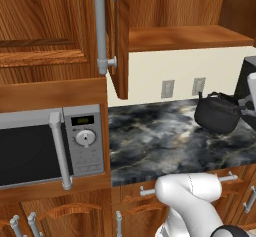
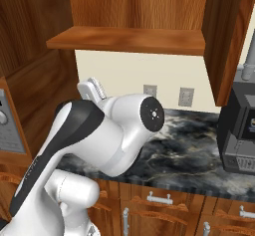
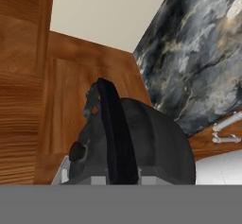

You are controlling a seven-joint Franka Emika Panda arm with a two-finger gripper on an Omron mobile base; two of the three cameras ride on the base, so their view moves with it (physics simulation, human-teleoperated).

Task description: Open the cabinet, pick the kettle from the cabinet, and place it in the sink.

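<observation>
We see our hand (image 3: 116, 180) clamped on the arched handle of the kettle (image 3: 142, 142). The kettle hangs just under it, above the dark tabletop (image 1: 155, 141), far right.

The cabinet (image 1: 120, 36) is reddish-brown wood with a clear grain and a soft satin sheen; its long bar handle (image 1: 101, 26) looks like brushed silver metal. The counter (image 1: 160, 136) is polished dark stone — black and grey marbling with pale veins, glossy. The kettle (image 1: 217, 113) is dark grey-black, smooth and fairly matt, with a blacker arched handle (image 3: 116, 133) that looks like plastic. The microwave (image 1: 50, 146) has a silver metallic face and a dark glossy window. The wall (image 1: 210, 66) is flat, matt cream. The arm (image 2: 99, 130) is smooth white plastic — slightly glossy — with dark matt joints.
</observation>
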